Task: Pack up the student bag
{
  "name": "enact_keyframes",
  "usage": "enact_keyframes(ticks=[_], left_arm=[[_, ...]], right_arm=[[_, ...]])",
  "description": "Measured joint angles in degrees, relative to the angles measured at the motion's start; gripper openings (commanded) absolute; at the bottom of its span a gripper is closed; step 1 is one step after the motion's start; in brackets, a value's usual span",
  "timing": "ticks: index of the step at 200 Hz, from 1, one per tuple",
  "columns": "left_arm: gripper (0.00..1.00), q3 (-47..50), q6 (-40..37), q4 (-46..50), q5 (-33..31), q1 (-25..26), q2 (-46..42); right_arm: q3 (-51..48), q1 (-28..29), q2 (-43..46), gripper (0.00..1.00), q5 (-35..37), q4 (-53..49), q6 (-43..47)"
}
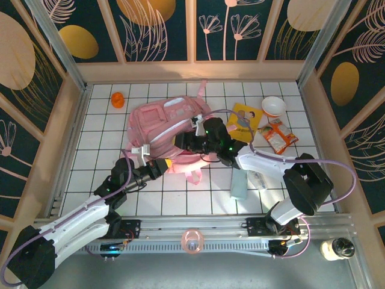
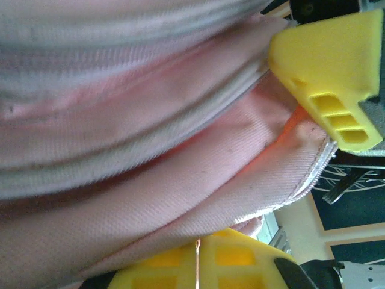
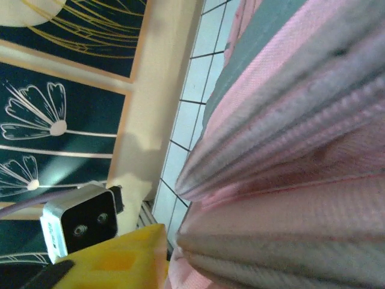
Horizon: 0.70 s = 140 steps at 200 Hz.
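The tiled table (image 1: 102,198) carries the student bag (image 1: 162,120), an orange object (image 1: 118,100), booklet (image 1: 243,122), bowl (image 1: 274,106) and snack packet (image 1: 280,137).

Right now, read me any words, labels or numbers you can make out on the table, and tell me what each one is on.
No text here can be read.
On the yellow picture booklet: the cover is printed, but any lettering is too small to read.
On the orange-red foil snack packet: the print is too small and blurred.
On the pale pink fabric backpack: no lettering that I can make out.
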State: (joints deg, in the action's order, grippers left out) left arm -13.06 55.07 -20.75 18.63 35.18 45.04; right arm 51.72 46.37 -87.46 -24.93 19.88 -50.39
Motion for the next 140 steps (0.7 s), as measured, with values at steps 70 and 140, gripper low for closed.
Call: enact_keyframes(ticks=[70,140], left_arm=[[0.49,-11.9,-7.8,18.2,-4.5,0.1,-0.4],[0.29,-14.7,-8.8,26.2,-11.7,0.4,3.4]], right_arm=[[0.0,0.9,-0.7,0.00,3.4,5.8,-6.5],[1.0,2.4,-1.5,0.00,5.8,5.5,-7.6]])
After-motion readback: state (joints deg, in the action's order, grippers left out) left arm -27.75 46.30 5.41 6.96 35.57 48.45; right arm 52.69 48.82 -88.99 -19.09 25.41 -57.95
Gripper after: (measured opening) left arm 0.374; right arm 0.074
